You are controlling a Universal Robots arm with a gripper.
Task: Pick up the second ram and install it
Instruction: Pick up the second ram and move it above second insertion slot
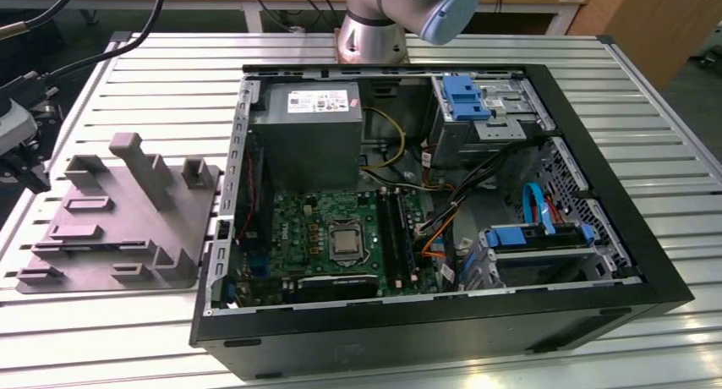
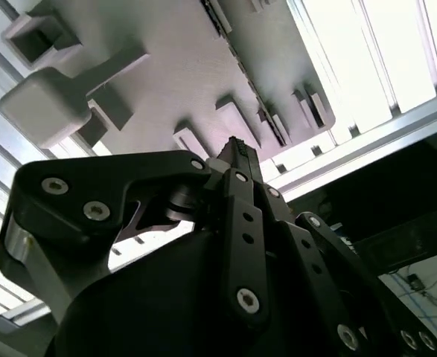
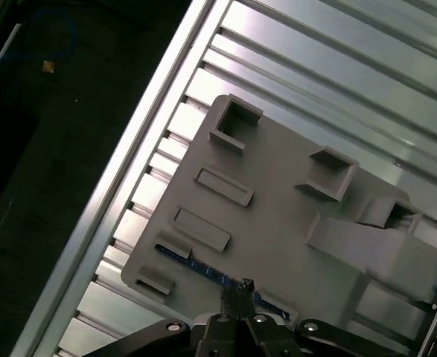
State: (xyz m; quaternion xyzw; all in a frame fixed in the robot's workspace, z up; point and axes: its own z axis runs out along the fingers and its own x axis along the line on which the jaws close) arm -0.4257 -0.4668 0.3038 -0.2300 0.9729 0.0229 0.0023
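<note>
Over the grey fixture tray (image 3: 278,193), arm (image 1: 384,17) angled down, fingers (image 3: 242,291) pinched on the second ram (image 3: 196,266).

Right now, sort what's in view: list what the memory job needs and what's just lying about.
Job: memory stick, gripper at it, grey holder, memory slots.
Lying about: power supply, processor socket, blue drive bracket.

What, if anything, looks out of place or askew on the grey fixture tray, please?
Nothing stands out. The second ram lies straight along one edge of the grey fixture tray, with the end effector close to it.
</note>
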